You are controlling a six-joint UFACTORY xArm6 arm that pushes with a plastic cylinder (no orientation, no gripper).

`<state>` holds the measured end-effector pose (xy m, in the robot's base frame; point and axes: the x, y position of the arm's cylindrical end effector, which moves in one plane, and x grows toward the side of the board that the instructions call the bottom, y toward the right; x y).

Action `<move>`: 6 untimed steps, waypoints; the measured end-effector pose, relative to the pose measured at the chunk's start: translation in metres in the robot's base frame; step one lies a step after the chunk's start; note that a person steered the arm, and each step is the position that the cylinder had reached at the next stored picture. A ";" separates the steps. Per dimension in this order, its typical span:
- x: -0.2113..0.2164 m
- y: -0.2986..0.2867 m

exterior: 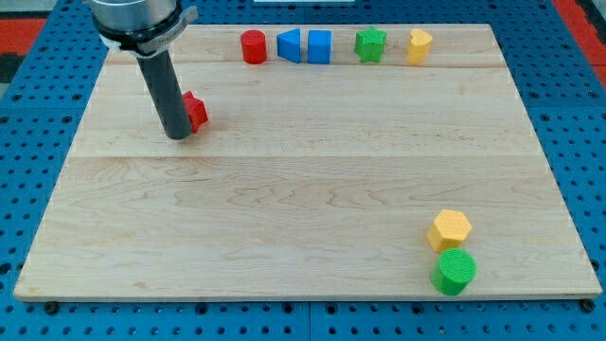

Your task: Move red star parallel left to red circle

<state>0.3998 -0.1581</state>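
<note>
The red star [196, 111] lies on the wooden board in the upper left part, partly hidden by my rod. My tip [177, 135] rests on the board touching the star's left side. The red circle [253, 46], a short red cylinder, stands near the view's top edge, up and to the right of the star. It is the leftmost of a row of blocks along the top.
Along the top, right of the red circle, stand a blue triangular block [290, 44], a blue cube [319, 45], a green star [370, 44] and a yellow block [418, 44]. At the lower right are a yellow hexagon [449, 230] and a green cylinder [454, 273].
</note>
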 end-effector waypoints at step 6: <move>-0.081 0.022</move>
<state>0.3193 -0.1363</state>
